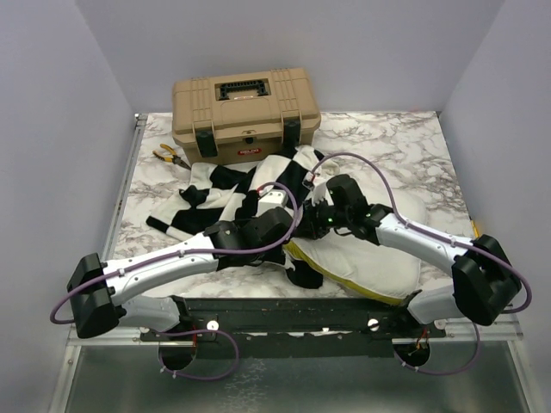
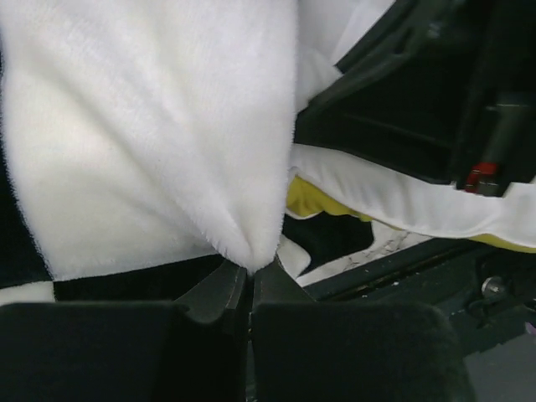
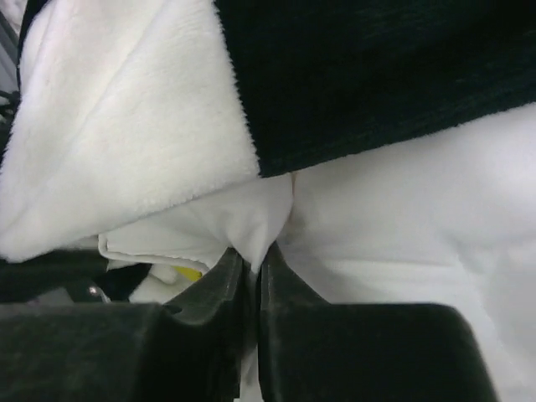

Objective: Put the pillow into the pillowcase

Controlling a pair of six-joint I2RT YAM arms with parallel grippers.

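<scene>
The black and cream checkered pillowcase (image 1: pixel 225 196) lies crumpled in the middle of the table, and its fleece fills the left wrist view (image 2: pixel 142 142). The white pillow (image 1: pixel 366 262) with a yellow edge lies at the front right, its left end against the pillowcase. My left gripper (image 1: pixel 274 222) is shut on a fold of cream pillowcase fleece (image 2: pixel 249 270). My right gripper (image 1: pixel 315 215) is shut on a fold of smooth white fabric (image 3: pixel 254 255) that looks like the pillow's (image 3: pixel 419 209). Pillowcase fleece (image 3: pixel 126 134) hangs over that fold.
A tan toolbox (image 1: pixel 245 116) stands at the back of the marble table (image 1: pixel 405 163). Yellow-handled pliers (image 1: pixel 170 156) lie left of it. A black patch of the pillowcase pokes out near the front edge. A dark metal rail (image 1: pixel 284 314) runs along the near edge.
</scene>
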